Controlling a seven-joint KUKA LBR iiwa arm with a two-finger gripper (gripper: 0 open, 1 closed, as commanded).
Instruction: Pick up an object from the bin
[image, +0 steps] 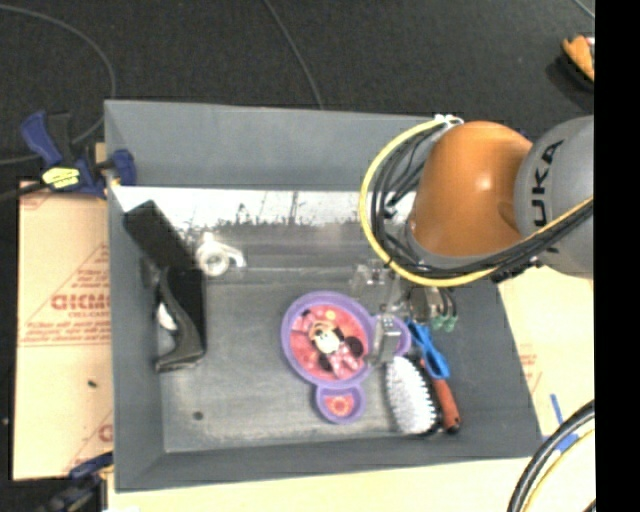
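The gripper (386, 322) is being held low over the right half of the grey bin (250, 405), at the right rim of a purple mouse-eared plate (322, 345) printed with a cartoon mouse. Whether it is open or closed cannot be told. A white-bristled brush (408, 395) and a blue-handled tool (430, 350) are lying just beside it, to its right. A black angular object (175, 290) and a clear tape roll (213, 256) are lying close together, at the left.
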